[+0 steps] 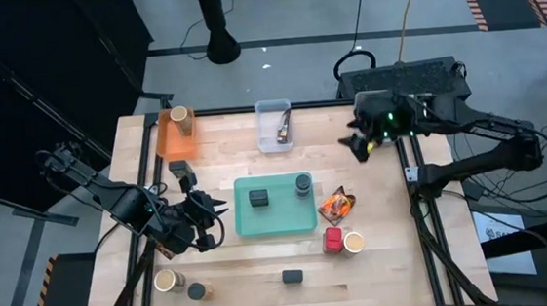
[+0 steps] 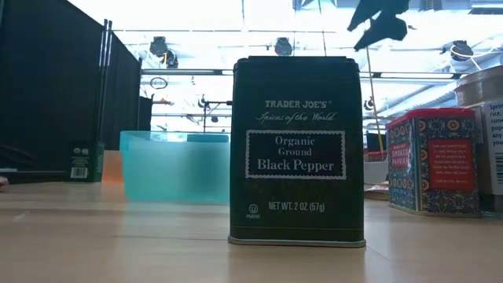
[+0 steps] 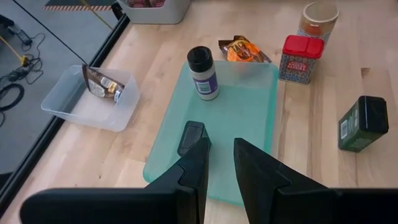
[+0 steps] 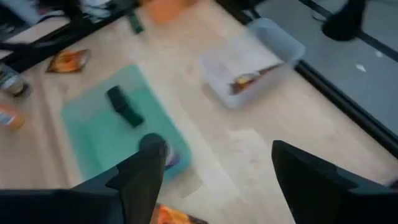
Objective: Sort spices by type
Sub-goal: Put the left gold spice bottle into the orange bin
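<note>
Two dark spices (image 3: pixel 194 137) before left tool (image 3: pixel 221 163)

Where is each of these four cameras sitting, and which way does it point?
High: overhead, looking down at table and both arms.
Low: at tabletop height, facing a black pepper tin; one claw hangs above.
Left wrist: on the left arm, over the teal tray; left claw open.
Right wrist: on the right arm; right claw open.
Both wrist views share the tray.

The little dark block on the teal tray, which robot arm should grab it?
Probably left. The left gripper sits beside the teal tray, fingers aimed at the dark block. The right gripper hangs farther off.
</note>
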Action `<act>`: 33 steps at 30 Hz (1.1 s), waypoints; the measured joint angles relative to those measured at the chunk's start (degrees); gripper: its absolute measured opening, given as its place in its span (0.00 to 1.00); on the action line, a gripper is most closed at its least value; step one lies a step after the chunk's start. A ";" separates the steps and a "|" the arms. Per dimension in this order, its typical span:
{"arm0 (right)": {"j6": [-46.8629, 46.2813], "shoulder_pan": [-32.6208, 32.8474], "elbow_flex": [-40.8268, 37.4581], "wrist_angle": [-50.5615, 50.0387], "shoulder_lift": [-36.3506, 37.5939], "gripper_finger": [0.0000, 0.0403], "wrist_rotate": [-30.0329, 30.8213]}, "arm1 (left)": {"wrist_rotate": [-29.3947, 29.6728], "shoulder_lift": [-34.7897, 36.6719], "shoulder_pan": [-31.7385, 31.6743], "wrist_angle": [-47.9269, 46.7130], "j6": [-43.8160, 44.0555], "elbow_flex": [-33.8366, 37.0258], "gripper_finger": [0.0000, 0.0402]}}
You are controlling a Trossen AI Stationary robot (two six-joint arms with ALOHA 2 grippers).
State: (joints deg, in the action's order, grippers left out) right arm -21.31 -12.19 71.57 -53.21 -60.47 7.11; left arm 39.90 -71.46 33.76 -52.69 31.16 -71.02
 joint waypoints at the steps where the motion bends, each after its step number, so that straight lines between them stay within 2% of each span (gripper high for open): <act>1: -0.24 2.29 0.00 0.06 -0.06 0.68 1.14 | 0.00 0.00 0.00 0.00 0.02 0.00 0.20; 5: -1.02 10.71 -0.07 0.05 -1.49 0.67 5.10 | -0.02 0.00 0.00 0.03 0.07 0.00 0.20; 11: -4.16 20.23 -0.09 0.06 -5.25 0.67 6.51 | -0.02 0.00 0.00 1.20 0.06 0.00 0.20; 16: -8.14 24.73 -0.10 0.09 -9.47 0.67 6.59 | -0.02 0.00 0.00 1.20 0.04 0.00 0.20; 24: -7.93 28.28 -0.11 2.58 -13.81 0.67 8.29 | 0.07 0.00 0.00 1.18 0.09 0.00 0.20; 27: -6.28 29.09 -0.11 2.61 -14.50 0.67 9.47 | -0.43 -0.02 0.00 1.19 7.29 0.00 0.20; 30: -5.24 30.00 -0.11 2.75 -14.48 0.67 12.51 | -5.82 -0.02 -0.22 1.29 16.66 0.00 0.20; 33: -3.92 31.03 -0.11 2.96 -14.14 0.67 15.93 | -11.80 -0.13 -0.61 1.18 21.59 0.00 0.20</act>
State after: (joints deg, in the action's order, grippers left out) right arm -25.23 18.84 71.46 -50.25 -74.61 23.04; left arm 28.10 -71.59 33.15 -51.51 52.75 -71.02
